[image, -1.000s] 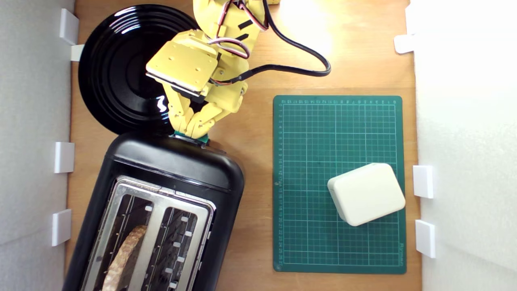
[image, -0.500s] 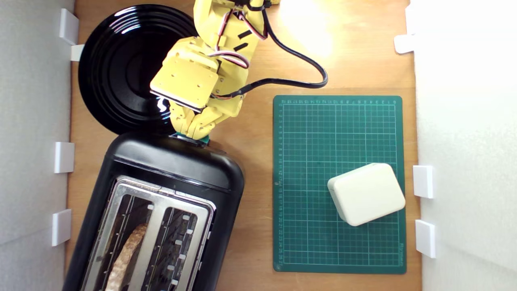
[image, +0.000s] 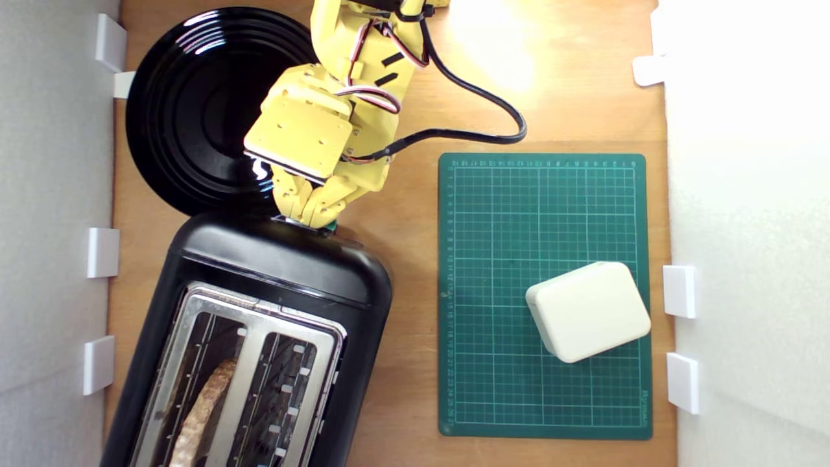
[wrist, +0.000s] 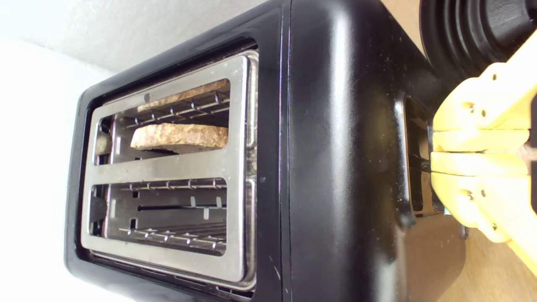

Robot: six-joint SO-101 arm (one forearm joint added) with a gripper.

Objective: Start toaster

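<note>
We take the large glossy black two-slot toaster (image: 259, 337) with its silver metal top plate as our landmark; it lies at an angle on the wooden tabletop (image: 402, 415), filling the lower part of the exterior view's left side. Just beyond its end face sits the round glossy black ribbed plate (image: 188, 110), its rim almost meeting the toaster's corner. Well apart from the toaster, toward the exterior view's right, lies the dark green gridded cutting mat (image: 545, 214), and on that mat rests the small cream rounded box (image: 588, 311). Over the toaster's end nearest the plate we see the yellow plastic arm, its gripper (image: 310, 217) pressed down against the toaster's edge. In the wrist view the gripper (wrist: 434, 157) shows its two yellow fingers (wrist: 474, 144) drawn together flat against each other at the lever slot, and we cannot tell whether anything is pinched between them. Inside the toaster's slot farther from the mat we see a brown slice of bread (wrist: 180, 136). Only a sliver of the small green lever tab (image: 331, 226) peeks out beside the fingertips.
</note>
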